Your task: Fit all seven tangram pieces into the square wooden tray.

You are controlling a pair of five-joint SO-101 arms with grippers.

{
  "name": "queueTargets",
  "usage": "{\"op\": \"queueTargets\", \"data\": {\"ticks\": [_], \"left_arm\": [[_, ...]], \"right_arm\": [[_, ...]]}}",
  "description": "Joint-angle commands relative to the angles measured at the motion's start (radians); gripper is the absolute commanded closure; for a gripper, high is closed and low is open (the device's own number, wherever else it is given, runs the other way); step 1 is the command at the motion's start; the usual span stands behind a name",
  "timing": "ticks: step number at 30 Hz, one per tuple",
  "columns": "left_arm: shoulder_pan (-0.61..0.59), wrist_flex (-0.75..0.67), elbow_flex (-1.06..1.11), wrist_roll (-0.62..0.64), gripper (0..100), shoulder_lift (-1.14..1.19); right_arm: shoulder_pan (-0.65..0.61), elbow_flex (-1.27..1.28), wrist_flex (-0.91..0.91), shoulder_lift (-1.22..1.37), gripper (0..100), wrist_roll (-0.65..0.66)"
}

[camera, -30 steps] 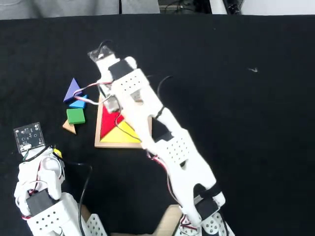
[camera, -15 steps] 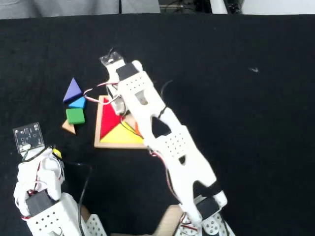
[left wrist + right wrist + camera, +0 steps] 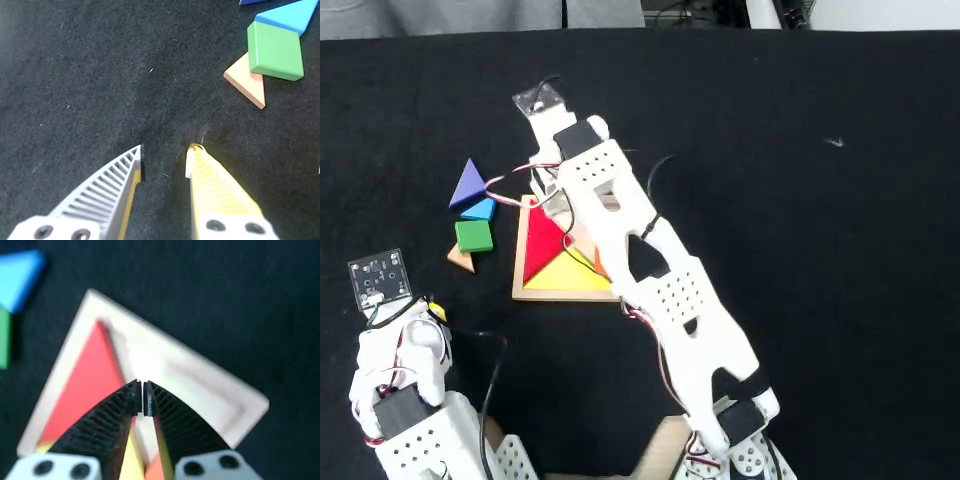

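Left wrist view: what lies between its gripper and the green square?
In the left wrist view, from left gripper to green square: bare black cloth, then the tan triangle.

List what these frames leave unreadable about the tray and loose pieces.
- High view: the right arm covers much of the tray, leaving the orange piece a sliver, its shape unreadable.
- Right wrist view: the right gripper blocks most of the yellow piece.
- Left wrist view: the blue piece is cut off by the frame edge.
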Motion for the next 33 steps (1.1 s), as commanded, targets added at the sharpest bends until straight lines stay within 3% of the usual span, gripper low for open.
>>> {"op": "queueTargets", "data": {"ticks": [1, 9, 17, 24, 33], "left_arm": [[0.012, -0.02, 0.008, -0.011, 84, -0.008], [0.012, -0.02, 0.008, -0.011, 84, -0.008], [0.012, -0.02, 0.008, -0.011, 84, -0.008], [0.012, -0.02, 0.008, -0.011, 84, -0.008], [0.012, -0.02, 0.008, -0.011, 84, -0.008]], "right_arm": [[-0.011, -0.054, -0.129, -0.033, 98.7, 0.009], [-0.072, -0.054, -0.132, 0.058, 98.7, 0.011], [-0.075, -0.148, 0.012, 0.036, 98.7, 0.011], [-0.005, -0.521, 0.201, 0.008, 98.8, 0.011], [0.089, -0.423, 0.206, -0.302, 98.8, 0.072]]}}
